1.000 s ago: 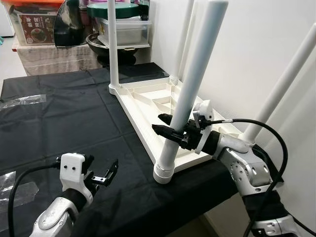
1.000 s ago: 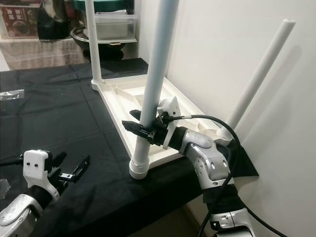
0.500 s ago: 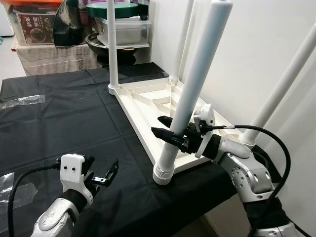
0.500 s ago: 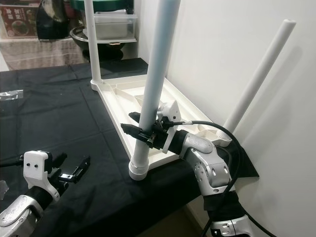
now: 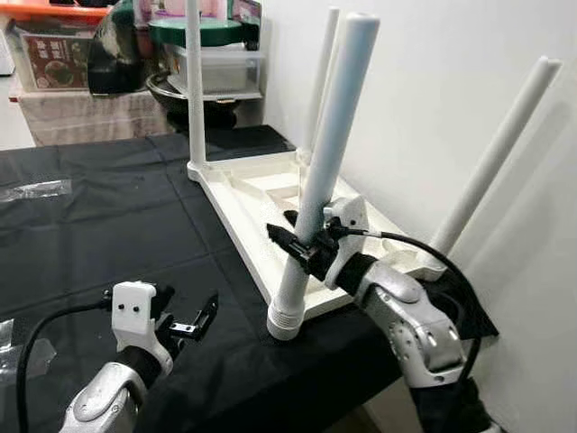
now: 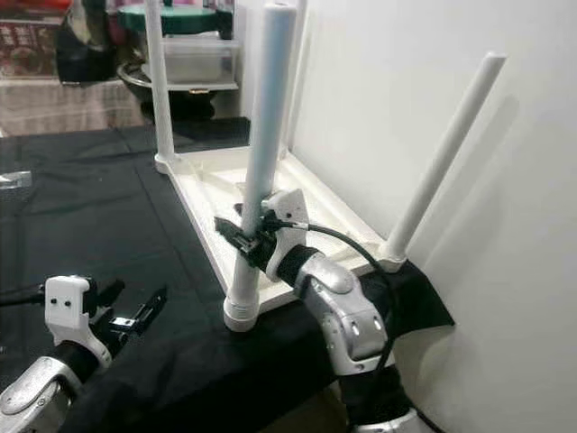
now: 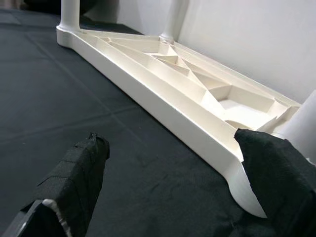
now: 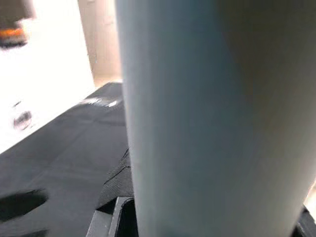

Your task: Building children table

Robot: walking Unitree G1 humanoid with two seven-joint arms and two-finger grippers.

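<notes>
The black-clothed table (image 5: 108,207) carries the upturned white children's tabletop (image 5: 261,194) along its 3 o'clock edge by the wall. At the tabletop's 6 o'clock corner stands the near leg (image 5: 320,171), tilted slightly, grasped by the right gripper (image 5: 293,242). The left gripper (image 5: 194,320) hovers released at 7 o'clock.

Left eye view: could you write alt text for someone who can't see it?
The robot's right gripper clasps the nearest white leg of an upturned children's table on a black cloth. Its open left gripper hovers nearby.
</notes>
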